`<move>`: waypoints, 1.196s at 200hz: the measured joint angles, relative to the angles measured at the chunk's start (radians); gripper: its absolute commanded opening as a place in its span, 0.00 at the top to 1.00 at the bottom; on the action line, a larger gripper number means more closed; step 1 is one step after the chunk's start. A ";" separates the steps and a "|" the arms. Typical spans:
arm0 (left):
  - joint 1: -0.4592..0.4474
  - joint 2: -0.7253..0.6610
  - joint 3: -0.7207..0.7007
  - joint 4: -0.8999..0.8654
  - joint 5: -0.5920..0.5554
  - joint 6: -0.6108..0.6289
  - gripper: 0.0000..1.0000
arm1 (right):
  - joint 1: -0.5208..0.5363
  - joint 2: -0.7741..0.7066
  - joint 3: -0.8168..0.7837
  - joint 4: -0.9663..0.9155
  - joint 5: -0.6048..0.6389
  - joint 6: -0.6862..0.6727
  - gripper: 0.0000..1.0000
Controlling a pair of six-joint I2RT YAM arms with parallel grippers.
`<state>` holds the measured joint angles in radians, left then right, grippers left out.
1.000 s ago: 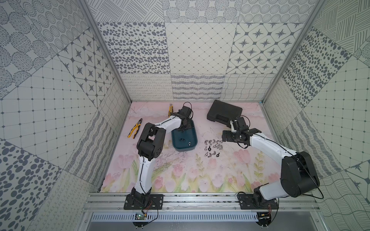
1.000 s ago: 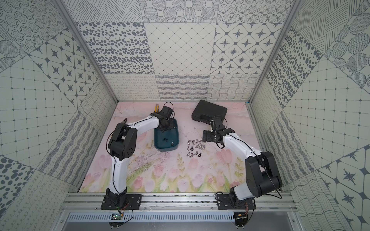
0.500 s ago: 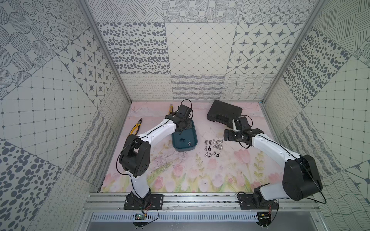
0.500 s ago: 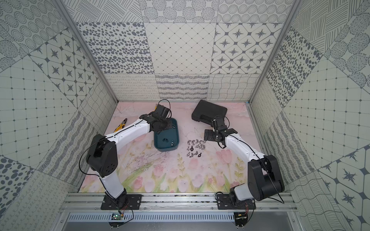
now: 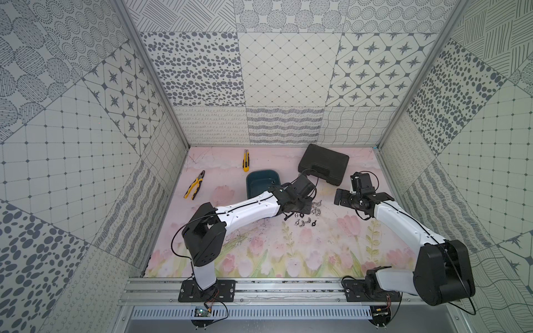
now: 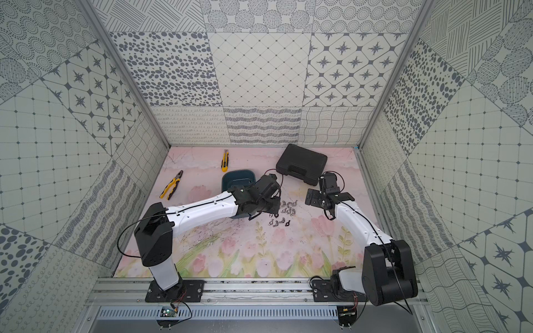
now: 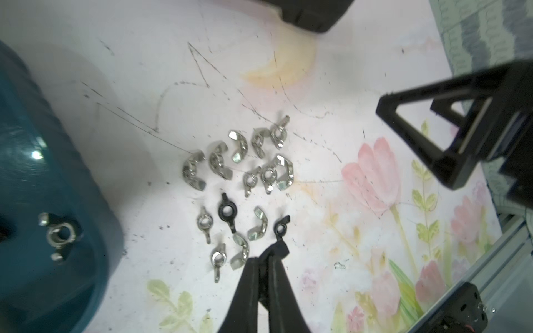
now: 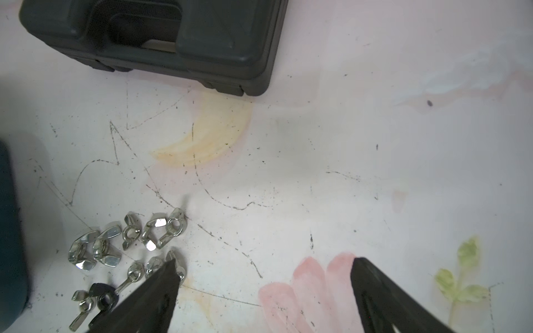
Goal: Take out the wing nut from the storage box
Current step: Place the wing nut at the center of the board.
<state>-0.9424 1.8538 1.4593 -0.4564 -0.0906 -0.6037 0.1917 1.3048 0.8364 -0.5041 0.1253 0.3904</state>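
1. dark teal shallow plastic storage box (image 5: 261, 180) sits on the floral mat (image 5: 259, 253), partly under the left arm; one silver wing nut (image 7: 59, 233) lies on its floor
2. left gripper (image 7: 269, 253) hovers beside the box over a loose pile of silver and black wing nuts (image 7: 245, 173), jaws closed on a black wing nut
3. right gripper (image 8: 265, 265) is near the pile, jaws spread wide, nothing between them
4. black hard-shell case (image 5: 323, 167) is behind; yellow pliers (image 5: 194, 184) and yellow utility knife (image 5: 245, 160) are well apart

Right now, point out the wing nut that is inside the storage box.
The silver wing nut on the floor of the teal storage box; a black one is held in the left gripper, and others lie on the floral mat outside.
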 measured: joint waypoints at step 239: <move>-0.091 0.347 0.180 -0.003 -0.041 -0.133 0.92 | -0.036 -0.041 -0.047 -0.001 -0.025 0.003 0.03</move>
<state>-1.0332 2.2009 1.6390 -0.4591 -0.1318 -0.7368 0.1555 1.2640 0.7898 -0.5053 0.1001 0.3931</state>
